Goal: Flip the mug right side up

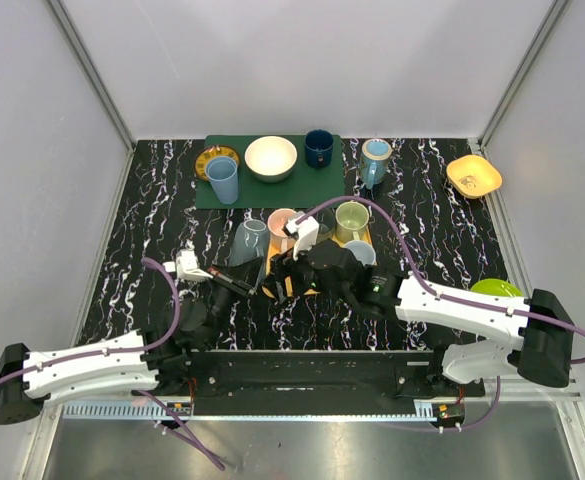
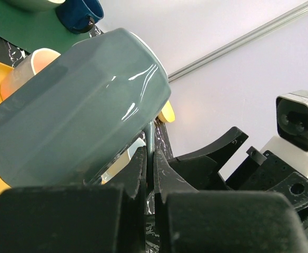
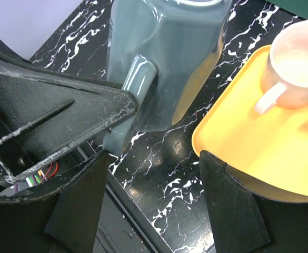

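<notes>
The grey-blue mug is tilted beside the left edge of the yellow tray, its open rim toward the far side. My left gripper is shut on the mug's handle; in the left wrist view its pads pinch the thin handle under the mug body. My right gripper is open and empty just right of the mug, low over the table. In the right wrist view its jaws stand wide apart, with the mug and its handle ahead.
The yellow tray holds a pink mug, a green mug and a pale cup. A green mat at the back carries a blue cup, cream bowl and navy mug. A yellow bowl sits far right.
</notes>
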{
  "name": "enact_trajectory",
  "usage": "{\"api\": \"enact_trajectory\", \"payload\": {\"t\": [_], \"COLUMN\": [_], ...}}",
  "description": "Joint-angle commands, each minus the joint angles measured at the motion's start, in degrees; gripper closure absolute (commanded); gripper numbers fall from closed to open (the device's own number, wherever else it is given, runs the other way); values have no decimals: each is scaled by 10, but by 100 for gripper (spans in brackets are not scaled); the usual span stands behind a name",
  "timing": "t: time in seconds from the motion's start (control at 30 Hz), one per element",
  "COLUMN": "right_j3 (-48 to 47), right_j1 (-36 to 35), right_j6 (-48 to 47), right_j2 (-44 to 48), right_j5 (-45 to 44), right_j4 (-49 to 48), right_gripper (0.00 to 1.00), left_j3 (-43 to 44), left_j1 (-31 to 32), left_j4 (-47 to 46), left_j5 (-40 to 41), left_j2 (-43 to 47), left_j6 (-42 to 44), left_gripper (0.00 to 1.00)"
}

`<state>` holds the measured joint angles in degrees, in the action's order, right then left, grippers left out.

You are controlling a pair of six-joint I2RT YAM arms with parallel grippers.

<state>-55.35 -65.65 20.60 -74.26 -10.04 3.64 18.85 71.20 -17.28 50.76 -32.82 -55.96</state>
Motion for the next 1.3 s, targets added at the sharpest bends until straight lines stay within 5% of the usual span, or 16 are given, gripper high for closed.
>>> {"api": "enact_trajectory", "payload": {"t": [0.0,0.5,0.87,1.1,1.27], "right_j3": [-15,-4,42,51,47], "right_j1": [-5,-6,-8,-7,-7], "right_j6": [-1,10,-4,-13,-13], "right_j2": [3,-9,0,3,5], "right_j5": [-37,-48,-90,-123,-144], "right_j4": [-68,-108,-200,-221,-206], "right_gripper": [25,28,44,67,95], "left_j3": [39,44,53,59,58], "left_j1": [-2,-2,3,20,30], "left_j4": [-119,-171,-188,-192,-192], "left_j5": [-9,-63,-111,-110,-106], "left_j2": [-9,-67,-108,-118,-117], "left_j6": [-10,-43,-85,-86,-85], "left_gripper": [100,100,100,100,100]}}
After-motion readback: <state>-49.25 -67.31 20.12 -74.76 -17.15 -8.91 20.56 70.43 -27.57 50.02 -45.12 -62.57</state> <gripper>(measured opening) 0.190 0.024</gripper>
